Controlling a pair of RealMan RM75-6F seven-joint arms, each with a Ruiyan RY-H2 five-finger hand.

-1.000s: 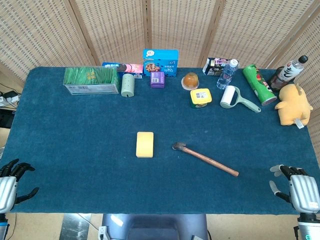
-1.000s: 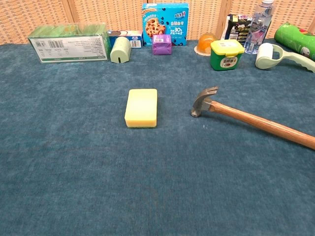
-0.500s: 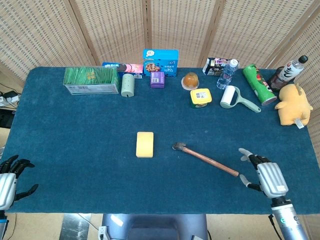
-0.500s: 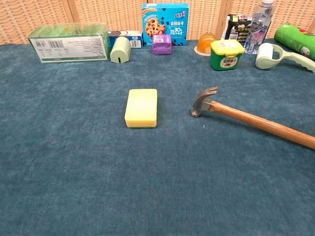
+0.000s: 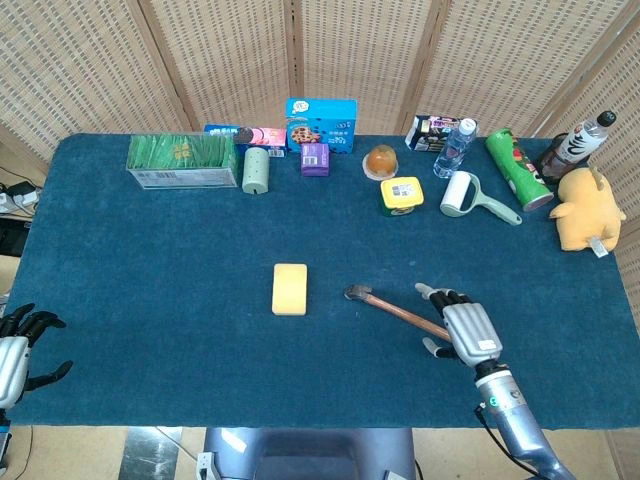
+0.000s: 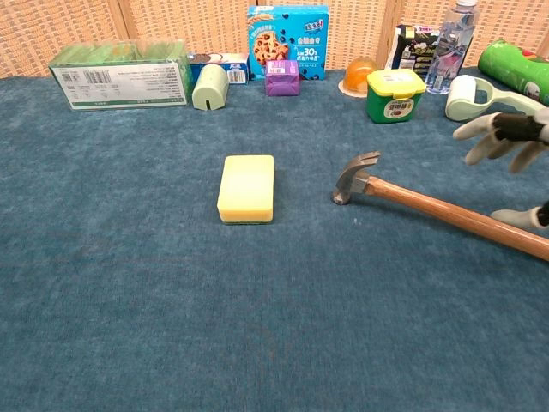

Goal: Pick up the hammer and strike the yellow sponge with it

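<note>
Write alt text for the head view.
The right hand, fingers spread, hovers over the handle end of a hammer lying on a blue table, right of a yellow sponge. Boxes and bottles line the far edge.

The right hand [image 5: 466, 330] reaches out from the lower right on its forearm, back of the hand turned up, fingers [image 6: 497, 129] spread and apart — nothing is held in it. The left hand [image 5: 18, 350] sits low at the near left corner, its dark fingers loosely fanned out and holding nothing, thumb splayed to the side.
</note>
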